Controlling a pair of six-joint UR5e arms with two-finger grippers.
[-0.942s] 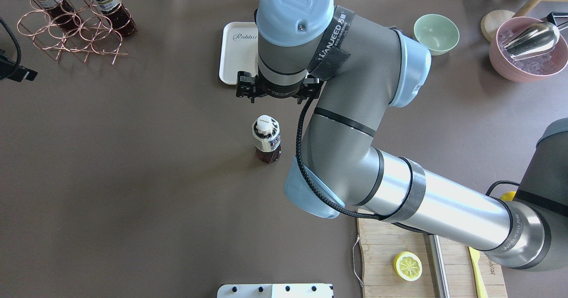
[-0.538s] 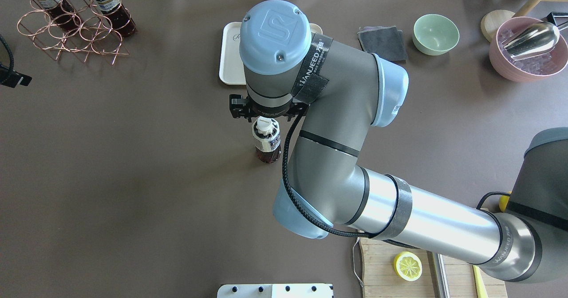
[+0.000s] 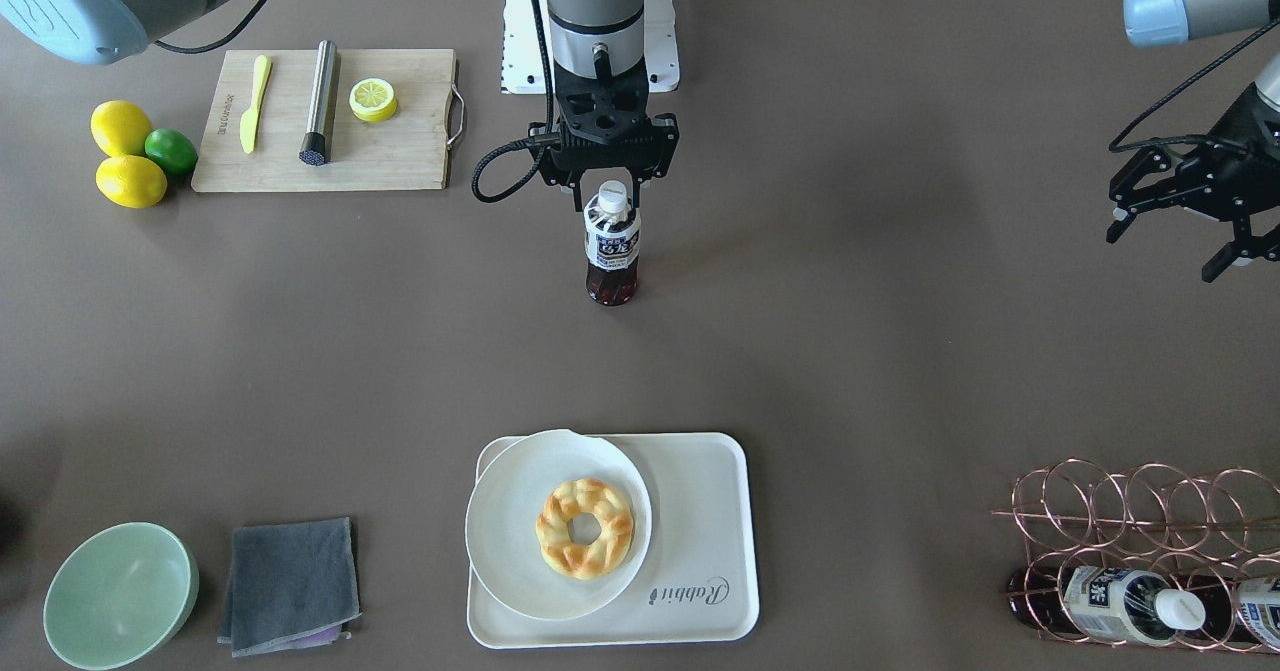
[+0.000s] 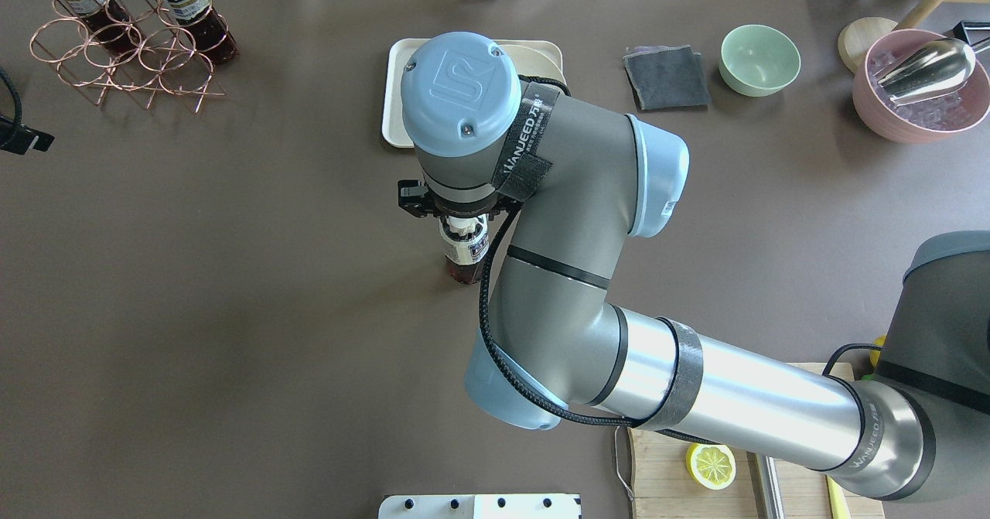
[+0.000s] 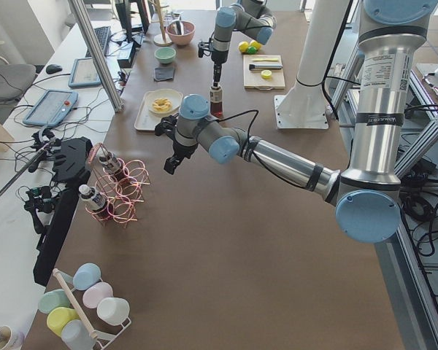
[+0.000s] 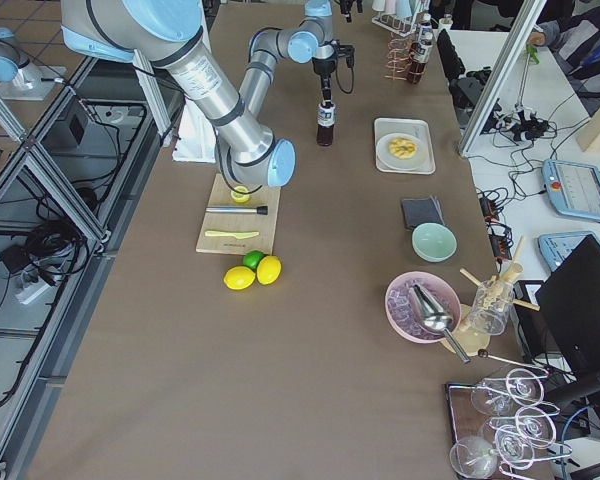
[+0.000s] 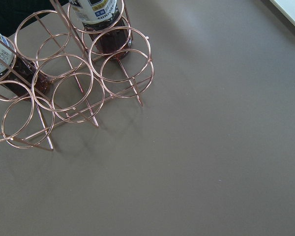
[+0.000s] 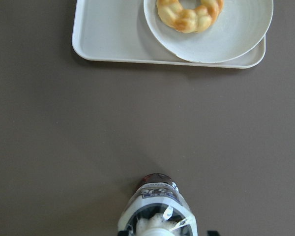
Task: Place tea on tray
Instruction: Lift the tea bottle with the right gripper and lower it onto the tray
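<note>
The brown table (image 3: pixel 900 371) fills the scene. The right arm (image 4: pixel 588 217) reaches from the robot's right side in to the middle of it, wrist pointing straight down. The left arm (image 5: pixel 277 157) stretches out over the robot's left part of the table, short of a copper wire rack (image 4: pixel 128 47) that stands at the far left with bottles lying in it. The tray (image 3: pixel 700 551) lies flat on the far side of the table from the robot, about level with its middle. A round white plate (image 3: pixel 510 521) with a doughnut (image 3: pixel 585 528) covers one half of it and overhangs the rim; the half with the script lettering is bare. The tea (image 3: pixel 612 251) stands upright on the table at mid-table, nearer the robot than the tray and well apart from it. The right gripper (image 3: pixel 611 191) hangs right over the bottle, its jaws apart with one finger on either side of the white cap, not closed on it. The left gripper (image 3: pixel 1165 251) hangs above bare table with its jaws spread wide and nothing between them.
</note>
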